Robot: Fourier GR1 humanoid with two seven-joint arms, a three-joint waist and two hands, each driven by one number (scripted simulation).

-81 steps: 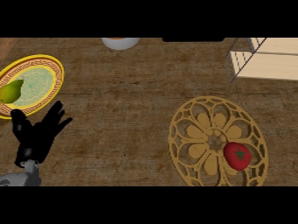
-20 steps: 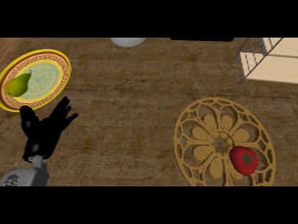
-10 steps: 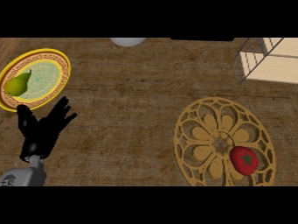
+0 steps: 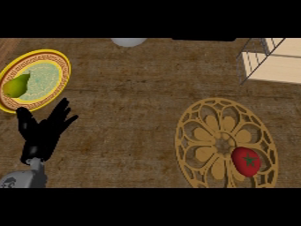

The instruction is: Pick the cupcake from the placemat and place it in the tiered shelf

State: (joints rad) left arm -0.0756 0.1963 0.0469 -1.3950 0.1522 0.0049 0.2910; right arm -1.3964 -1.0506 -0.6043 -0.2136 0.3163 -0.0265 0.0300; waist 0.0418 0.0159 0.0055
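My left hand rested open-fingered on the surface; the red cupcake lay on the placemat, tiered shelf well apart.

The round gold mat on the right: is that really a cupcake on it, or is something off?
It looks odd. The red thing on the placemat is smooth and round with a green star-shaped top, more like a tomato than a cupcake, and it sits off-centre near the lower right rim. Nothing looks spilled or broken. Only the left hand shows, open.
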